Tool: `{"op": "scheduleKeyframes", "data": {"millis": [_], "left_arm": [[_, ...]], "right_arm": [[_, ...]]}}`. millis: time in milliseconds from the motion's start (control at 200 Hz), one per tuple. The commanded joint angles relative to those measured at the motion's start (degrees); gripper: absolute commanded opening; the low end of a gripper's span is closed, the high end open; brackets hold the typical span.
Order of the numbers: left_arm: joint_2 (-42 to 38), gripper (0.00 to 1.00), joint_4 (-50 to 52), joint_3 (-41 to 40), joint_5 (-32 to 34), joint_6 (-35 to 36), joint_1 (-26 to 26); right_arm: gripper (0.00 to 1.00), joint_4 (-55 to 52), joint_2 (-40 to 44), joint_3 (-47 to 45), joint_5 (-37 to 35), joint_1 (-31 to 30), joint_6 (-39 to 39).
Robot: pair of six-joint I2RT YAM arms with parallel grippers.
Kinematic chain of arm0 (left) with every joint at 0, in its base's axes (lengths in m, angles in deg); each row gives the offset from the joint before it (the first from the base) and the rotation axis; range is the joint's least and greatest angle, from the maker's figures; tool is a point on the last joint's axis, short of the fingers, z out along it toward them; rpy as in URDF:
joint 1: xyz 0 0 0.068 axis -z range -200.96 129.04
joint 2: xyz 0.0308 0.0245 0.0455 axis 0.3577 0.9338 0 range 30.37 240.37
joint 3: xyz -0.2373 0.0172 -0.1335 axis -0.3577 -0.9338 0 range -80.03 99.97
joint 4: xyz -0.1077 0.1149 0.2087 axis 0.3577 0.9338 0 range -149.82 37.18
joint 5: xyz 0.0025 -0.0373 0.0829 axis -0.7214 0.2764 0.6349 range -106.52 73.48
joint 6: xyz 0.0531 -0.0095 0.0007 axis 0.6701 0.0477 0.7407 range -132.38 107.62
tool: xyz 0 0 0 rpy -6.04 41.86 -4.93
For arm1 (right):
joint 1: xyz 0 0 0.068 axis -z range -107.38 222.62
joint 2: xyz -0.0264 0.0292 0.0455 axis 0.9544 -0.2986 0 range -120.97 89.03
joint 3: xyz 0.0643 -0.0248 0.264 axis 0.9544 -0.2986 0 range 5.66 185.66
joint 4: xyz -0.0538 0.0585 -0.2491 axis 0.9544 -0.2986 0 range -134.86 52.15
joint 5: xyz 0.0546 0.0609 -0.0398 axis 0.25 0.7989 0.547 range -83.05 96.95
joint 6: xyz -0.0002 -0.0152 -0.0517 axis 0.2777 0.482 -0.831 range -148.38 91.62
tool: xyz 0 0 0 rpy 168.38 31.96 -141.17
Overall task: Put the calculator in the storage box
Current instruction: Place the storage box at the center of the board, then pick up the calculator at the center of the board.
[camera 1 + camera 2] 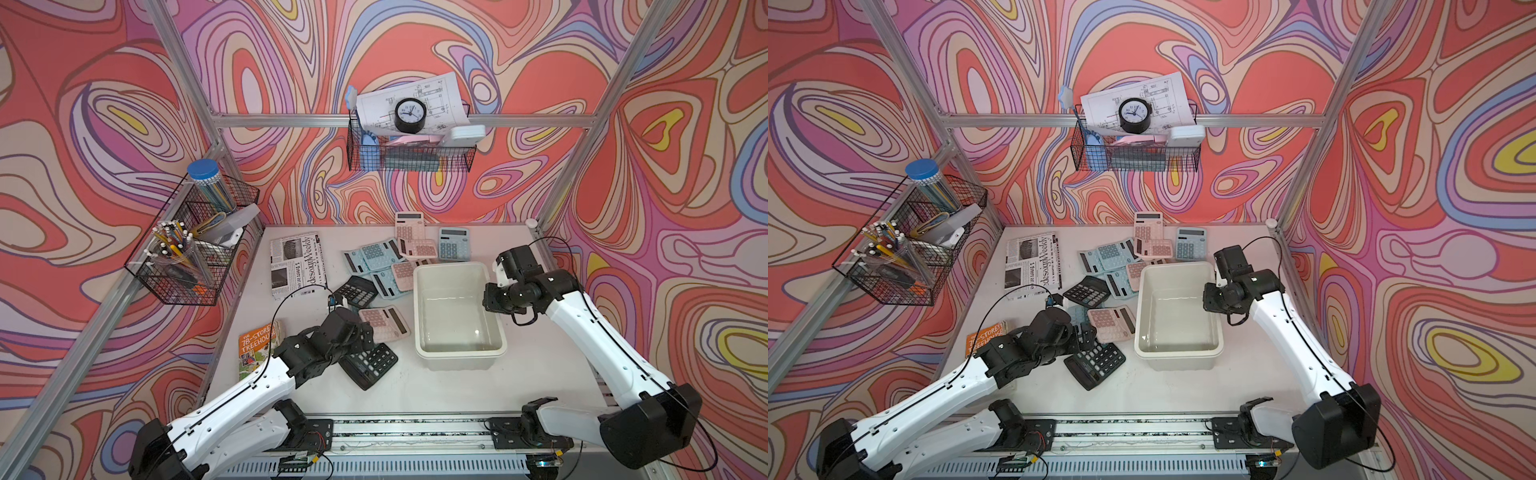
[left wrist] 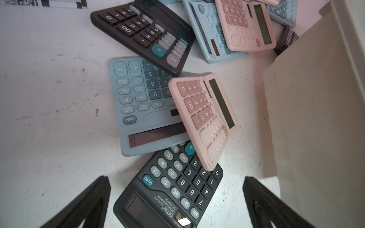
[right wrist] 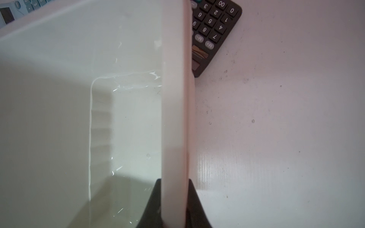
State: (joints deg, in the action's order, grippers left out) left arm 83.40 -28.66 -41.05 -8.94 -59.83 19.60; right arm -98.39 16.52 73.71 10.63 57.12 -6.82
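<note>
The cream-white storage box (image 1: 461, 352) (image 1: 1177, 352) stands empty right of centre on the table. My right gripper (image 1: 494, 300) (image 3: 174, 183) is shut on its right rim (image 3: 173, 98), one finger inside the wall and one outside. A black calculator (image 1: 369, 365) (image 2: 169, 193) lies flat left of the box. My left gripper (image 1: 365, 337) (image 2: 175, 205) hovers open well above it, its fingers (image 2: 88, 203) either side of the display end and clear of it. A pink calculator (image 2: 205, 118) leans over the black one's far corner and over a blue one (image 2: 138, 102).
Several pink, blue and black calculators (image 1: 399, 257) lie piled behind and left of the box. A newspaper (image 1: 297, 264) lies at the back left, a book (image 1: 257, 345) under my left arm. Black wire baskets (image 1: 191, 249) (image 1: 409, 149) hang on the walls.
</note>
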Motion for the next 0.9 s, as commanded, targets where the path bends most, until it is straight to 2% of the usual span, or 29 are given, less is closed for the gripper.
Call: {"op": "scheduleKeyframes", "data": {"millis": [0, 125, 225, 351, 686, 896], "left_arm": [[1.9, 0.99, 0.0, -0.9, -7.4, 1.9, -1.3], [5.1, 0.99, -1.6, -0.4, -11.3, 2.4, -1.5], [8.0, 0.99, -2.5, 0.1, -12.3, 2.3, -1.7], [11.6, 0.92, -4.7, 0.5, -13.8, 1.9, -2.2], [19.6, 0.61, -9.8, 3.0, -19.8, 0.4, -5.2], [23.8, 0.33, -12.5, 4.8, -23.6, 0.1, -6.5]], "right_arm": [[0.00, 2.0, -0.6, -1.8, 4.3, 0.0, 1.4], [0.00, 4.9, -2.5, -3.4, 6.4, -0.2, 1.2], [0.00, 5.6, -4.3, -3.4, 3.8, -1.5, 1.1], [0.00, 7.4, -5.8, -3.6, 2.7, -3.0, 1.2], [0.00, 11.9, -6.2, -6.1, 2.1, -3.7, -0.2], [0.00, 11.0, -5.4, -6.7, -1.5, -3.8, -1.5]]}}
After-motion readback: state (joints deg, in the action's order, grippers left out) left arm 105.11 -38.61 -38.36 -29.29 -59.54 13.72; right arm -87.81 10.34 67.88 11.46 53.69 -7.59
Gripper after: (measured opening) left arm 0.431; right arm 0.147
